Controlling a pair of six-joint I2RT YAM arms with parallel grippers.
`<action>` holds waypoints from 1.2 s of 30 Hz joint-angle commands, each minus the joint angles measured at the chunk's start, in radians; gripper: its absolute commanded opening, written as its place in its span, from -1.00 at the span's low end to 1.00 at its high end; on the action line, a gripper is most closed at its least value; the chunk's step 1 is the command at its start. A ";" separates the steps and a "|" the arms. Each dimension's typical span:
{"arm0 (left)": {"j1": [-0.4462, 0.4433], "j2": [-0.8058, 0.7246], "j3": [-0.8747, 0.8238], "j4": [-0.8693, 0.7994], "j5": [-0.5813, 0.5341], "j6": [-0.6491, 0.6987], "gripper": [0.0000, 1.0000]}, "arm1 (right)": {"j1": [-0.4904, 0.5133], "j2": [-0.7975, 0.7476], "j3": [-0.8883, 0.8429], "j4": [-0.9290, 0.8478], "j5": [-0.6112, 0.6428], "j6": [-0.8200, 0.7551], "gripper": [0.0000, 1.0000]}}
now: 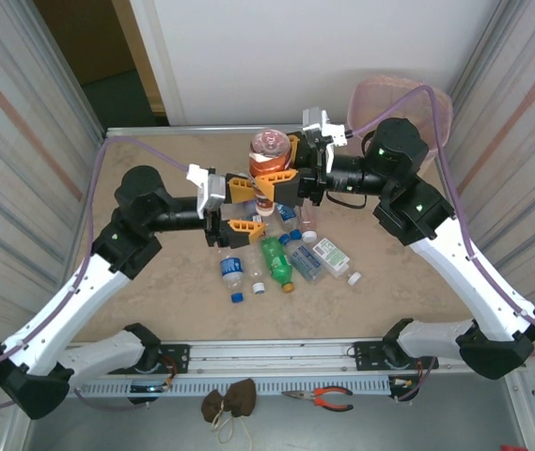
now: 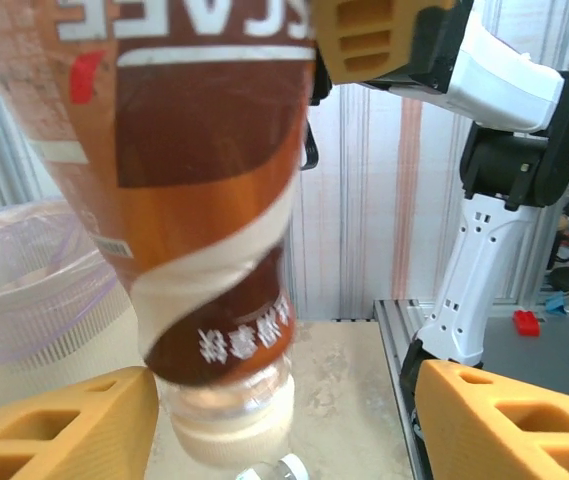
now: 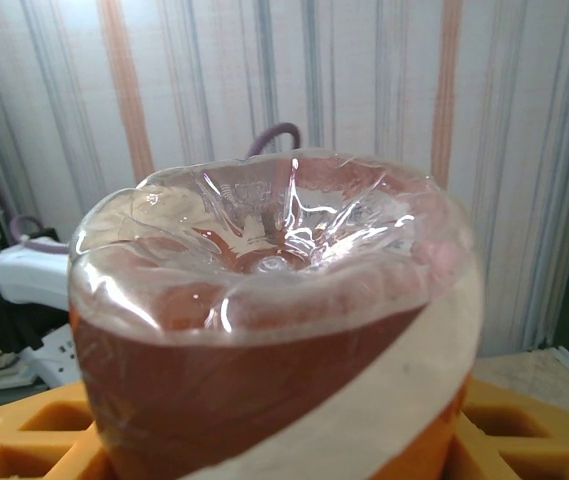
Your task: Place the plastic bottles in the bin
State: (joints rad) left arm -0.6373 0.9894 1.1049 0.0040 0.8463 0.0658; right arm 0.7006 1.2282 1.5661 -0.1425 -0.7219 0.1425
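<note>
Right gripper [image 1: 278, 180] clamps one inverted brown-labelled bottle [image 1: 269, 150] (left gripper [image 1: 245, 207] gapes around its neck); at least seven loose bottles [image 1: 275, 258] litter mid-table; far-right bin [image 1: 380, 99], contents hidden.

Counter [image 1: 399, 282] overlooked from above and behind, brown bottle [image 2: 204, 200] framed very closely by both wrist views, also seen overhead.

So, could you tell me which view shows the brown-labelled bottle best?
The left wrist view: the brown-labelled bottle hangs upside down with its label and neck plain. The top external view shows it small, base up; the right wrist view gives its clear dimpled base close up.
</note>
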 commanded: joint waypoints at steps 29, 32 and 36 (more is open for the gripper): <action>-0.006 -0.166 -0.107 -0.129 -0.170 0.016 0.42 | -0.767 0.430 0.465 -0.461 0.472 0.094 -0.03; -0.006 -0.174 -0.110 -0.131 -0.182 0.015 0.42 | -0.783 0.526 0.554 -0.557 0.489 0.099 -0.03; -0.006 -0.182 -0.120 -0.130 -0.196 0.016 0.43 | -0.796 0.650 0.677 -0.699 0.490 0.111 -0.03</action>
State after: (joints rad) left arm -0.6373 0.8249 0.9958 -0.1291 0.6697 0.0753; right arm -0.0875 1.8271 2.1677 -0.7013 -0.2535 0.2287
